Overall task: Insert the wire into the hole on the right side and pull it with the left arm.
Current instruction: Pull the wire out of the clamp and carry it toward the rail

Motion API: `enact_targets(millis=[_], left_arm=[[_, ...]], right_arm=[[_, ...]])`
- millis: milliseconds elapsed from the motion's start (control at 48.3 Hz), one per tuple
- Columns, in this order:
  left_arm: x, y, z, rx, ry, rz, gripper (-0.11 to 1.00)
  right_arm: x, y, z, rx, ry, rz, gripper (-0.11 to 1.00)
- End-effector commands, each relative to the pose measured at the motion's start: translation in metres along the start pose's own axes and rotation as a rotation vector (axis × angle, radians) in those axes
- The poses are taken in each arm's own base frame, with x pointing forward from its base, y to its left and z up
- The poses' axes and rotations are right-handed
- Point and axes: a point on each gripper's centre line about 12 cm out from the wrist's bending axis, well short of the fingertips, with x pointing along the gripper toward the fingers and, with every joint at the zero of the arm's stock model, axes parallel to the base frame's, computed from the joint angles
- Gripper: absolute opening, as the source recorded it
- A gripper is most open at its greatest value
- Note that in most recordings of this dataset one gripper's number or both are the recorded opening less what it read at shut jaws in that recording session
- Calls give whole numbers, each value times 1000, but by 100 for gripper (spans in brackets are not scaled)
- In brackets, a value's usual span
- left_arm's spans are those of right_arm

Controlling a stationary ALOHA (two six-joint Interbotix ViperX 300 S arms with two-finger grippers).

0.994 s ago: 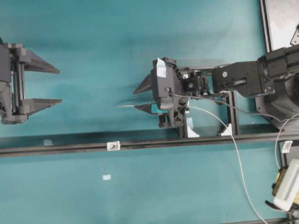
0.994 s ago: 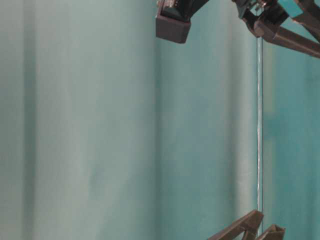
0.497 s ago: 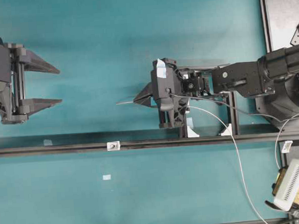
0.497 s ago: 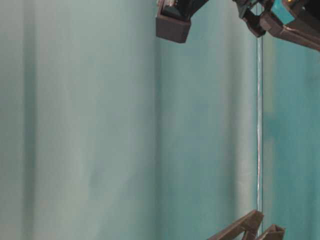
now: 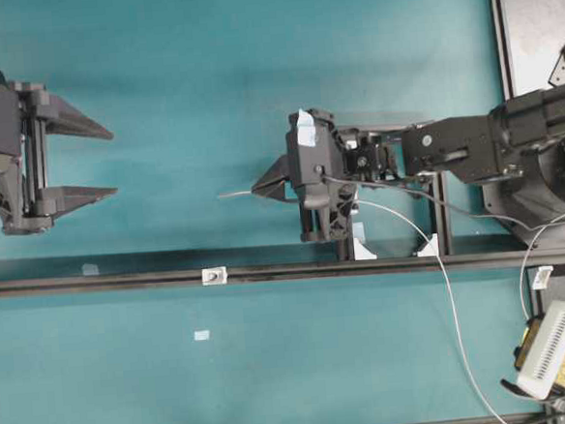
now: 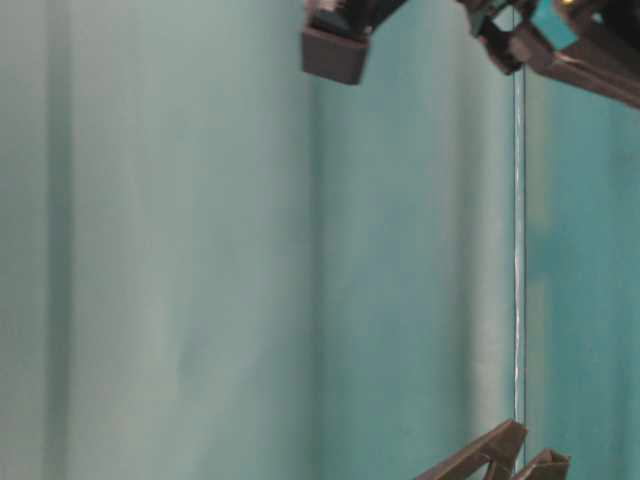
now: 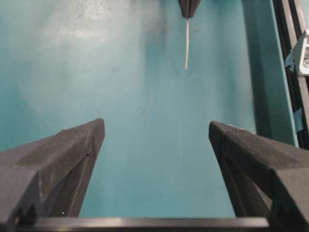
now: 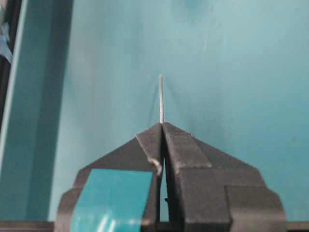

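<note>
My right end effector is clamped tight on the wire, fingers pressed together, with a short stiff tip poking out past them. That tip hangs over the teal worktop near its middle, aimed toward my left side. The rest of the wire trails back under my right arm and curves off toward the near right corner. My left end effector sits spread wide by the left edge, gripping nothing, well apart from the tip. The little metal tab with the hole rests on the dark rail, nearer than the tip.
</note>
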Motion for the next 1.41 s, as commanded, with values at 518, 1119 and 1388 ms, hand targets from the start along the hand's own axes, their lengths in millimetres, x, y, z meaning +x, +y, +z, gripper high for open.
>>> enact_targets(millis=[518, 1119, 1388], left_arm=[[2, 1, 15, -3, -48, 3, 75], [4, -8, 22, -37, -113, -23, 76], [-3, -35, 13, -16, -269, -109, 76]], right_arm=[[-53, 8, 51, -26, -117, 18, 3], [-58, 8, 44, -17, -124, 25, 3], [-61, 26, 37, -17, -193, 84, 3]])
